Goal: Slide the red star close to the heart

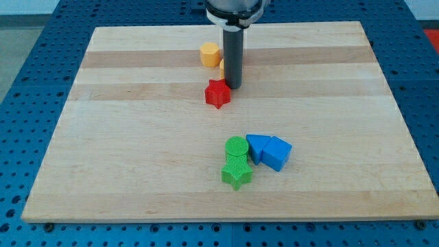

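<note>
Tip [234, 86]: the lower end of a straight dark rod with nothing to close or grasp; it is set on the wooden board [137, 137], just to the view's upper right of the red star [217, 93], at or almost at the star's edge; actual contact cannot be told.

Red star: located near the board's centre, slightly toward the view's top.

Yellow block [223, 66]: mostly hidden behind the rod; its shape cannot be made out.

Orange hexagonal block [210, 53]: placed to the view's upper left of the rod.

Lower group, well apart from the star: green cylinder [236, 147], green star [236, 173] touching it below, and two blue blocks [258, 147] [276, 153] beside them at the view's right.
</note>
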